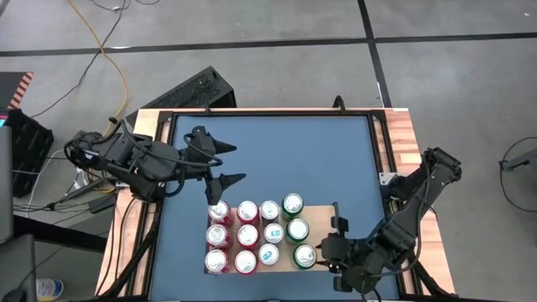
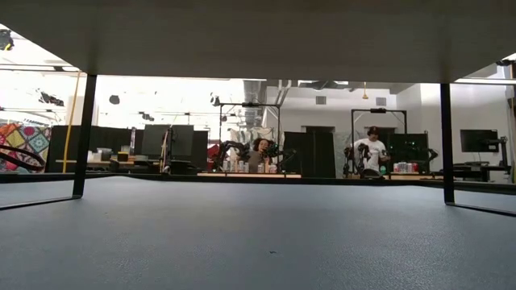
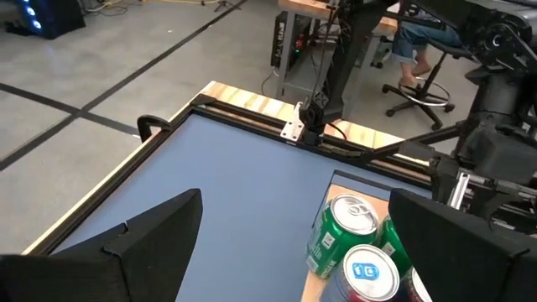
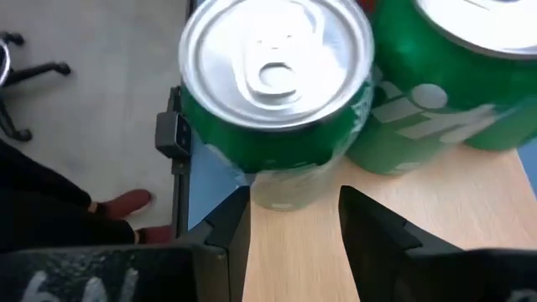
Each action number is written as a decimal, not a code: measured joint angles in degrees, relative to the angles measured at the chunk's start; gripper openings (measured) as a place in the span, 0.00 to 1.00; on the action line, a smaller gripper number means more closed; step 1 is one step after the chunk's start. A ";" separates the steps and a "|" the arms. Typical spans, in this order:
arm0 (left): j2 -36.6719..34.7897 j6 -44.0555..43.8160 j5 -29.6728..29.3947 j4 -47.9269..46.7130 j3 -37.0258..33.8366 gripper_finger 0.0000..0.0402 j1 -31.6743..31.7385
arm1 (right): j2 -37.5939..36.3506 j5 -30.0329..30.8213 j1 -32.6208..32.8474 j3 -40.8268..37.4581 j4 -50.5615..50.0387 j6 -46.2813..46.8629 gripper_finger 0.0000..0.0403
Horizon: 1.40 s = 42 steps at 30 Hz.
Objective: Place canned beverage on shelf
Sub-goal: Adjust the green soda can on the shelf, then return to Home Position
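The green can stands on the shelf at its near right corner, close to the right end effector. Eleven more cans fill the rows beside it. The left end effector hovers spread over the open blue counter.

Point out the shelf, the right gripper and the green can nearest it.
shelf (image 1: pixel 317 220): high view, bare corner of board.
right gripper (image 1: pixel 323 254): high view, between its fingers.
green can (image 4: pixel 277 88): right wrist view, lid.
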 joint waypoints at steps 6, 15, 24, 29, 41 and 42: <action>0.00 -0.98 -0.63 -0.07 0.00 0.92 0.00 | 0.00 0.09 -1.06 0.00 0.06 -4.96 0.41; 0.00 0.07 -0.76 -0.16 0.00 0.92 0.02 | 0.00 0.38 -2.10 0.00 1.45 -7.94 0.41; 0.00 0.35 -0.76 -0.44 0.01 0.92 0.02 | 0.00 0.57 -3.24 0.00 3.49 -10.84 0.41; 0.00 1.18 -0.76 -0.46 0.00 0.92 0.02 | 0.00 0.54 -3.34 0.00 3.49 -10.84 0.41; -1.56 6.42 5.52 9.79 0.04 0.92 -1.46 | -7.23 0.24 -3.29 6.55 0.96 -12.72 0.41; -2.12 8.00 6.24 10.68 0.04 0.92 -1.59 | -8.18 0.39 -3.62 7.73 0.02 -16.99 0.41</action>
